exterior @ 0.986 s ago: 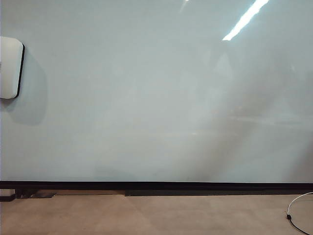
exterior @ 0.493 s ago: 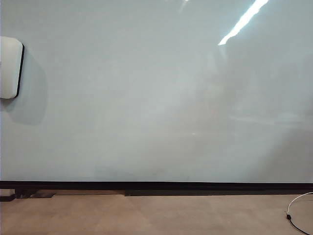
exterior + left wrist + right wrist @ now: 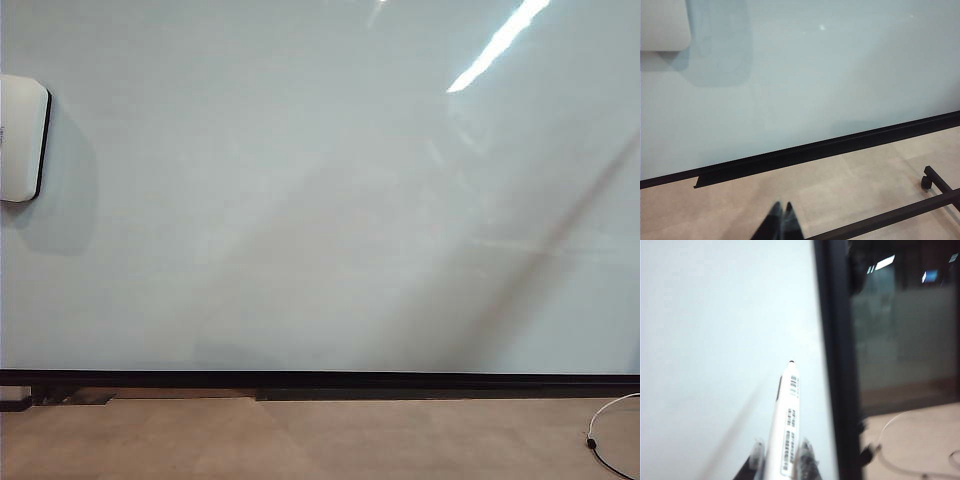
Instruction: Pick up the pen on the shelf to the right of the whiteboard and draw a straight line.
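Note:
The whiteboard [image 3: 320, 200] fills the exterior view, and neither gripper shows there. My right gripper [image 3: 781, 445] is shut on the pen [image 3: 786, 420], a whitish barrel with printed bands whose dark tip points up along the whiteboard [image 3: 715, 340], close to the board's black side edge [image 3: 837, 365]. I cannot tell whether the tip touches the board. My left gripper [image 3: 781, 205] hangs shut and empty over the floor, in front of the whiteboard [image 3: 815, 75]. The shelf and the straight line are out of view.
A small white pad with a black rim [image 3: 22, 138] hangs at the board's left. A black strip [image 3: 320, 380] runs along the board's lower edge. A white cable [image 3: 605, 430] lies on the floor at right. A black frame bar [image 3: 900, 212] crosses the floor.
A long diagonal shadow now slants across the right half of the board, where half a second ago only a faint blur showed. Nothing else in the exterior view has moved.

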Robot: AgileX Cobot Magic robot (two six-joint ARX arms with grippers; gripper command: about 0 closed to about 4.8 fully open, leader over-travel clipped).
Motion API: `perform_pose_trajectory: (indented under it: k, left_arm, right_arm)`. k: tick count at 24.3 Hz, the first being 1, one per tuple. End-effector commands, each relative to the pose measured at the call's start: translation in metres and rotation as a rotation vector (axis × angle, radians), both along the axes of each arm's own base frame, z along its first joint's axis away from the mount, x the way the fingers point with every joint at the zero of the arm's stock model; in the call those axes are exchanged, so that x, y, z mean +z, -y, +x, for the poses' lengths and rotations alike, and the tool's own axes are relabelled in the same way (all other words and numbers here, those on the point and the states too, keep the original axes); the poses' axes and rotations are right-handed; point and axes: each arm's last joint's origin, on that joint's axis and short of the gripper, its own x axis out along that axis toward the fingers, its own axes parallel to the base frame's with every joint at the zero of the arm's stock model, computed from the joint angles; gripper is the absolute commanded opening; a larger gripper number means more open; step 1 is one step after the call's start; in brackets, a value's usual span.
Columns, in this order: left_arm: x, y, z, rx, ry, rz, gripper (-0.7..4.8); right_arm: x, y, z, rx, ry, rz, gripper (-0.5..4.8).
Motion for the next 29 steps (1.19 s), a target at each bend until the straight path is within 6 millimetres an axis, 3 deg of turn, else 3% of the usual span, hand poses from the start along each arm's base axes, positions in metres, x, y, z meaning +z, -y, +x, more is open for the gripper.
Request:
perform_pose_trajectory:
  k: [1, 8, 10, 14, 20, 29]
  left_arm:
    - [0.000, 0.001, 0.000, -0.014, -0.008, -0.014, -0.05]
    - [0.000, 0.001, 0.000, -0.015, -0.007, -0.014, -0.05]
    - [0.000, 0.001, 0.000, -0.015, -0.007, -0.013, -0.05]
    - [0.000, 0.001, 0.000, -0.015, -0.007, -0.013, -0.05]
    - [0.000, 0.001, 0.000, -0.015, -0.007, -0.014, -0.05]
    - [0.000, 0.001, 0.000, -0.018, -0.002, 0.004, -0.05]
  right_arm:
    - [-0.004, -0.019, 0.001, -0.013, -0.093, -0.001, -0.04]
    - [-0.012, -0.072, 0.005, 0.083, -0.202, -0.094, -0.04]
    - [-0.019, -0.096, 0.009, 0.133, -0.254, -0.110, -0.04]
    - [-0.027, -0.120, 0.015, 0.182, -0.294, -0.180, -0.04]
    - [-0.034, -0.142, 0.032, 0.263, -0.219, -0.166, -0.04]
    - [-0.041, -0.178, 0.072, 0.464, -0.219, -0.189, -0.04]
